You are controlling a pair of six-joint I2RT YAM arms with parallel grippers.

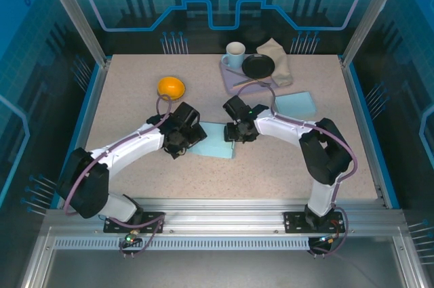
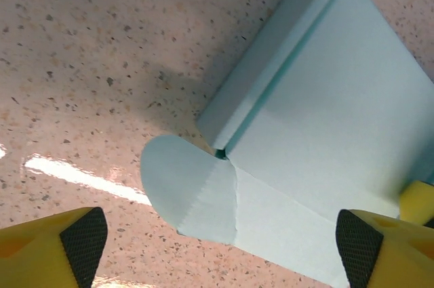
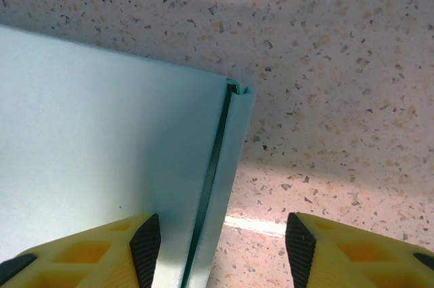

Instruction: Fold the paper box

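The paper box (image 1: pixel 215 144) is a flat, light blue sheet lying on the speckled table between my two grippers. In the left wrist view it shows a folded side strip (image 2: pixel 271 71) and a rounded tab (image 2: pixel 178 183). My left gripper (image 1: pixel 182 136) hovers over its left end, jaws open wide (image 2: pixel 220 251), with the tab and a bottom flap between the fingers. My right gripper (image 1: pixel 239 130) is over the box's right end, open (image 3: pixel 222 244). It straddles the narrow folded edge strip (image 3: pixel 230 159), with bare table between the strip and the right pad (image 3: pixel 298 244).
A second light blue sheet (image 1: pixel 296 105) lies to the right. An orange round object (image 1: pixel 171 87) sits at the back left. At the back stand a light blue mug (image 1: pixel 234 53), a black dish (image 1: pixel 258 66) and a beige cloth (image 1: pixel 277 57) on a purple mat (image 1: pixel 234 79).
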